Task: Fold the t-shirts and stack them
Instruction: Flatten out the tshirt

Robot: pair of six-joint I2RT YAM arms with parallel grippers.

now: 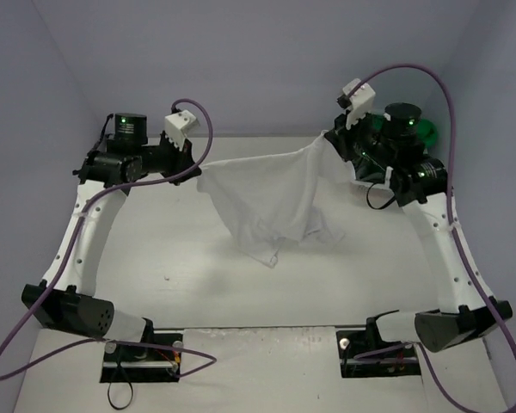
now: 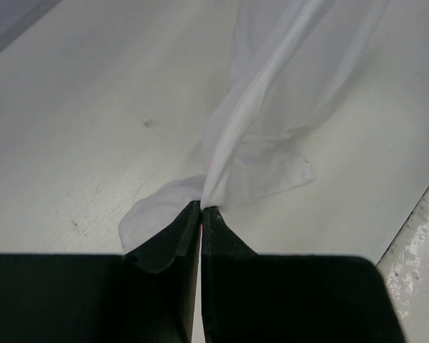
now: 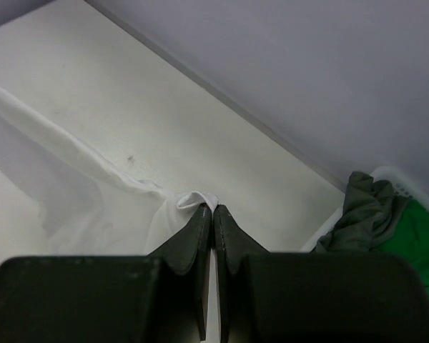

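Observation:
A white t-shirt (image 1: 271, 198) hangs stretched between my two grippers above the table, its lower part sagging onto the tabletop. My left gripper (image 1: 194, 172) is shut on one corner of the white t-shirt (image 2: 272, 93), at the far left. My right gripper (image 1: 331, 138) is shut on the opposite corner of the white t-shirt (image 3: 93, 193), at the far right. A dark grey t-shirt (image 3: 361, 211) and a bright green t-shirt (image 3: 415, 243) lie in a white basket (image 3: 393, 175) at the far right corner.
The basket's green contents (image 1: 427, 131) peek out behind the right arm. Grey walls close the table at the back and both sides. The arm bases (image 1: 142, 357) sit at the near edge.

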